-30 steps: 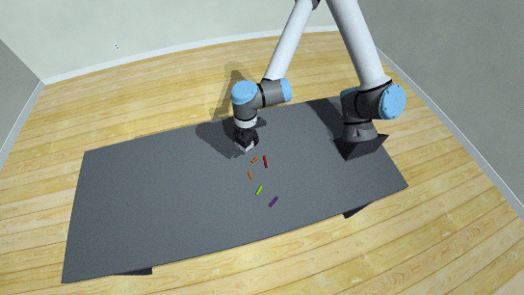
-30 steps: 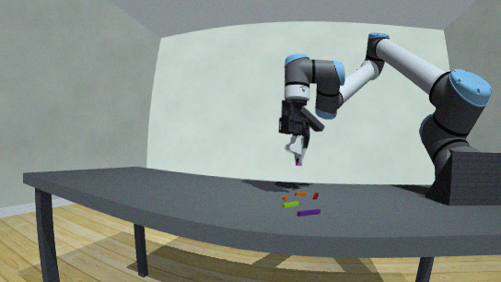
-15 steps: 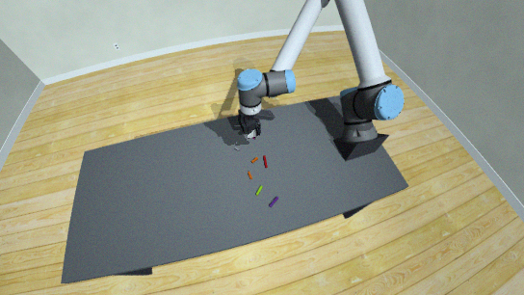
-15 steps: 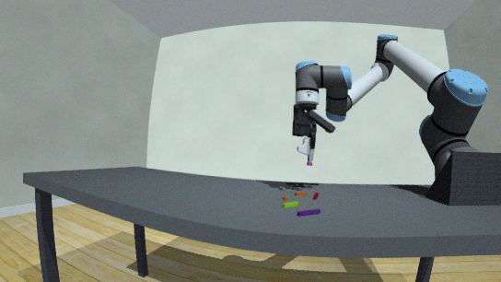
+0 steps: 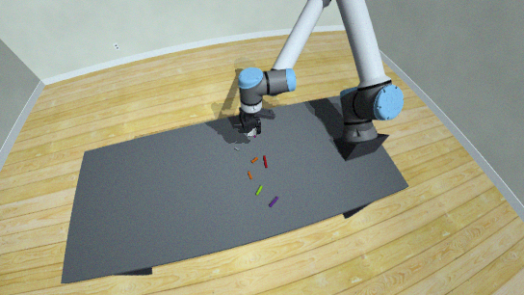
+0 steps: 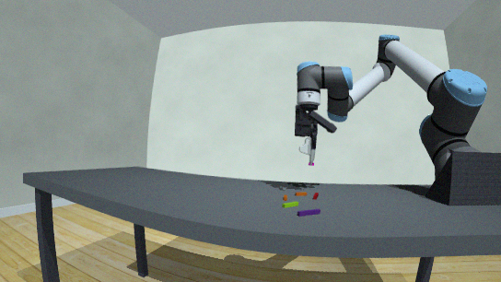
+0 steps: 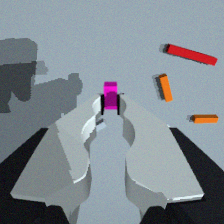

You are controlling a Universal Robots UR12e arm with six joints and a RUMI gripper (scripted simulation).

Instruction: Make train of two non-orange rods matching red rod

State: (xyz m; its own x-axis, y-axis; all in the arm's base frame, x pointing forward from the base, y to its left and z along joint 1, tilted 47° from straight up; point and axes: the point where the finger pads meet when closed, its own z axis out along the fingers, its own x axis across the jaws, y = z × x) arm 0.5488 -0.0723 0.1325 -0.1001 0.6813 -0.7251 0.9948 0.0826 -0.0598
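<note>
From where I stand, the hand (image 6: 311,158) hangs well above the counter (image 6: 138,193), its jaws clamped on the short magenta rod (image 6: 311,163), which pokes out below the fingertips. So one of the two pieces is picked up, I'd say, but nothing is laid down as a train yet. Moving right along the counter: a tiny grey rod (image 5: 236,149) lies apart on the far side, then two orange rods (image 5: 254,159) (image 5: 249,174) that must stay out of it, with the red rod (image 5: 265,161) just beside one of them. Nearer me lie the lime rod (image 6: 290,205) and the purple rod (image 6: 308,212), apart from each other. My guess is that magenta belongs end to end with lime, so carrying, placing and aligning all remain
</note>
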